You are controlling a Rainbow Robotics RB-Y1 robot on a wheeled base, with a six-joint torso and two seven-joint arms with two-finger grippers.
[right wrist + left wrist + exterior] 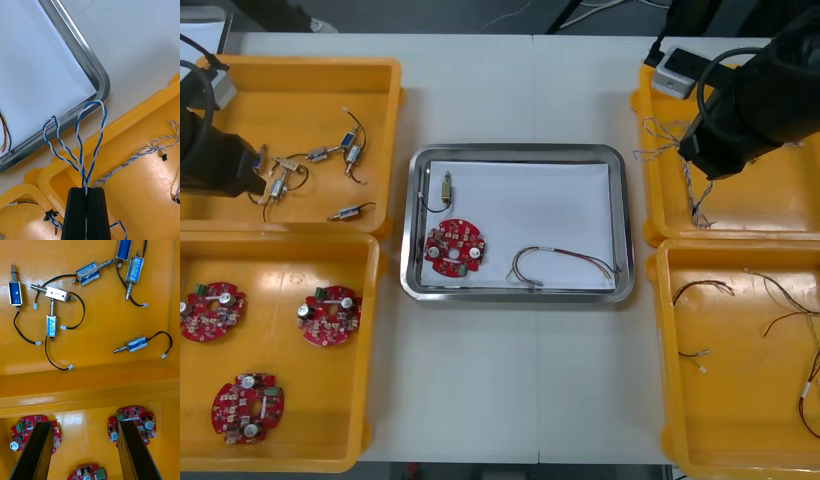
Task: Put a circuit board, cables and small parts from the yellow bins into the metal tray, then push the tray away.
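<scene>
front view lays out the table (510,400): the metal tray (518,152), white inside, sits between the yellow bins. it holds a circuit board (455,247) near its left side, a small metal part (447,186) beyond the board and a red and yellow cable (560,262) to the board's right. the right arm (760,100) reaches over the far right bin (658,225) and its bulk covers the fingers there. the right wrist view gives the grip: the right gripper (86,190) has its fingers pressed together on a blue and white cable (100,123), whose two twisted loops stand out from the fingertips against the bin's rim and the tray's rounded corner. the left arm (215,160) hangs at the table's left edge above the far left bin (300,68). in the left wrist view the left gripper (84,423) has its fingers spread wide with nothing between them, above the wall (90,386) between the two left bins. small metal parts (56,294) with black leads lie beyond that wall and red boards (131,420) lie by the fingertips. the front view counts three such boards in the near left bin (280,465).
</scene>
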